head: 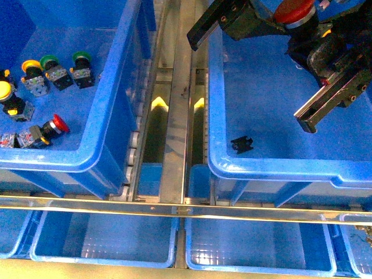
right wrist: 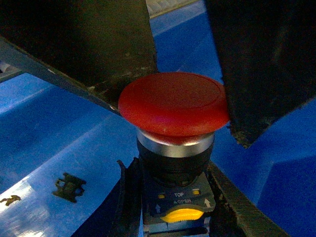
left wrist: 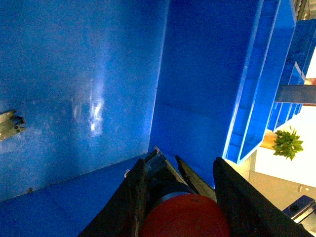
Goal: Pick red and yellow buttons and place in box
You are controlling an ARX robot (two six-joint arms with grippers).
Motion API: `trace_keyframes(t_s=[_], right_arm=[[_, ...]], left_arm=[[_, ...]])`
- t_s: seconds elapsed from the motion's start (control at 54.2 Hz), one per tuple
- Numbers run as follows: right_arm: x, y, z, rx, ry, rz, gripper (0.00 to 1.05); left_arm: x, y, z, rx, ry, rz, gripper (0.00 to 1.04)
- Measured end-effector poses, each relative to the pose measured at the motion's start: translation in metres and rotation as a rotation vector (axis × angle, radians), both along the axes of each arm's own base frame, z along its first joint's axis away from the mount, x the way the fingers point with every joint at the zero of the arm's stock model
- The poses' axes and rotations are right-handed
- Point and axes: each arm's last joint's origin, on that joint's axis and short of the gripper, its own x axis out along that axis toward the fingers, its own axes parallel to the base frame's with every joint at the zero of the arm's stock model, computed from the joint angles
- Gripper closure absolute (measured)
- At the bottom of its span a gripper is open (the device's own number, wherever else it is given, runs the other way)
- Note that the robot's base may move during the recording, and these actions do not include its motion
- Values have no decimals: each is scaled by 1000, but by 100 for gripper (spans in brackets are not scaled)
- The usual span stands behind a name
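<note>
One red button (head: 293,11) hangs high over the far end of the big blue box (head: 273,168). My left gripper (head: 261,20) and right gripper (head: 322,58) both meet at it. In the left wrist view the left gripper (left wrist: 185,168) is shut with the red cap (left wrist: 185,217) between its fingers. In the right wrist view the right gripper (right wrist: 177,207) is shut on the button's black body under the red cap (right wrist: 173,103). Another red button (head: 58,124) and yellow buttons (head: 30,67) (head: 4,90) lie in the left bin (head: 110,110).
Green-capped buttons (head: 49,61) (head: 82,58) also lie in the left bin. A small black part (head: 242,143) lies on the box floor and shows in the right wrist view (right wrist: 69,186). A metal rail (head: 177,104) runs between the bins. Shallow blue trays (head: 104,238) (head: 256,244) sit in front.
</note>
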Motion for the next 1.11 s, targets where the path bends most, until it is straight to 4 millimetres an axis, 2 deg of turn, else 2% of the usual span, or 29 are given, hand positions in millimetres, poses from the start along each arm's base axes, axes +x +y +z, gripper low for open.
trace_keyframes(t_s=[0.037, 0.166, 0.314, 0.424, 0.645, 0.867, 0.977, 1.107], right_arm=[[0, 0, 0, 0, 0, -1, 77], [0, -1, -1, -3, 1, -10, 78], [-2, -3, -7, -14, 24, -23, 78], [-2, -4, -8, -17, 30, -23, 78], [-3, -9, -10, -19, 41, -35, 78], [-1, -16, -11, -13, 55, -48, 79], [1, -24, -8, -4, 61, -73, 79], [4, -35, 3, 38, 44, -111, 79]], left_arm=[[0, 0, 0, -2, -6, 3, 72], [2, 1, 2, 0, -23, 26, 55], [-3, 13, 12, -18, -47, 42, 25], [-9, 27, 9, 8, -54, 65, 6], [-22, 67, -7, 141, -90, 159, 8], [-43, 97, 1, 280, -245, 231, 8], [-68, 118, 13, 348, -372, 237, 8], [-98, 146, 19, 385, -411, 310, 8]])
